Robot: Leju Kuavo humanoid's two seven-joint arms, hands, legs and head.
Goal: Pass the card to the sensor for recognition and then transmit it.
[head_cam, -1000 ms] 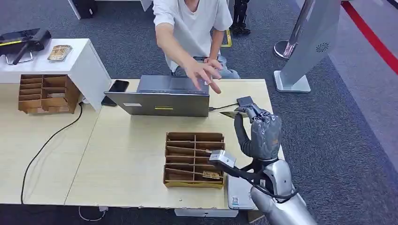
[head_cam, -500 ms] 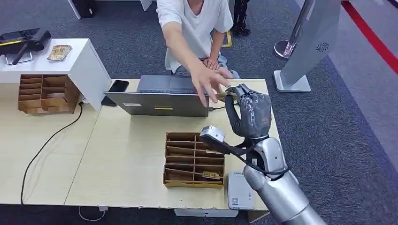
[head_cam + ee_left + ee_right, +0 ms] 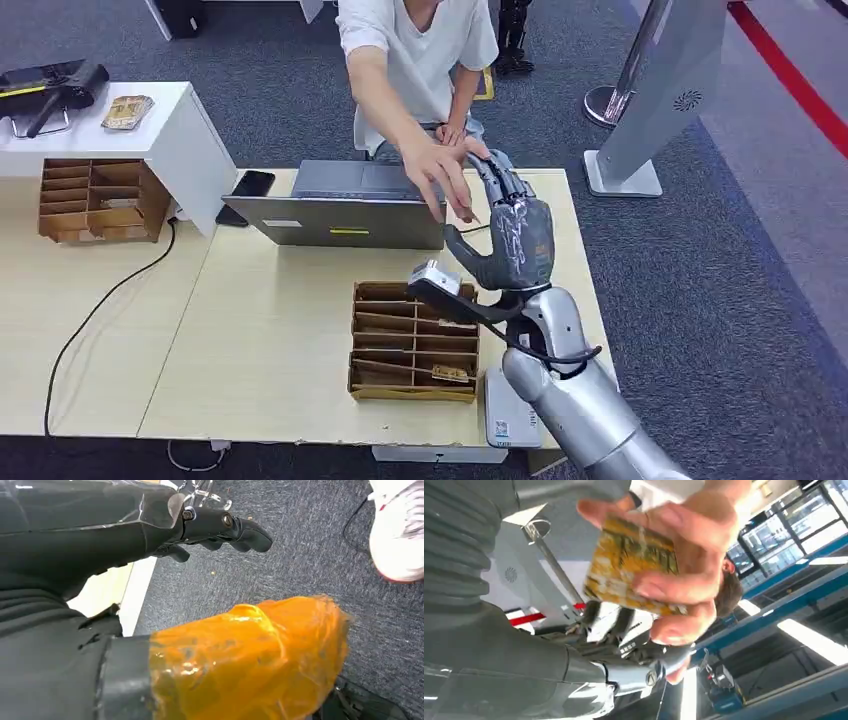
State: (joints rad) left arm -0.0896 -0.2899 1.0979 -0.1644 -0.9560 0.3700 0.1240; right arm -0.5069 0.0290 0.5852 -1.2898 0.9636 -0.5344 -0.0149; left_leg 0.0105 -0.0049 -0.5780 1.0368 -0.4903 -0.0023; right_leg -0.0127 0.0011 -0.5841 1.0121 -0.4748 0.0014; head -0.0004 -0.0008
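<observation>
The robot's dark grey right hand is raised at centre right of the head view, above the pale wooden worktop, its fingers stretched up and apart toward a person's hand that reaches down from the upper middle of the frame. In the right wrist view the yellow and green patterned card sits in the upper middle of the frame, pinched by the person's hand between thumb and fingers. The robot's dark fingers lie just under the card; whether they touch it I cannot tell, and the right hand looks open, holding nothing.

The left hand shows in the left wrist view at the upper middle, fingers stretched out over dark grey carpet; I cannot tell whether it grips anything.

On the worktop stand a grey open laptop, a brown cardboard compartment tray at lower centre, and a small white flat sensor box just right of the tray.
</observation>
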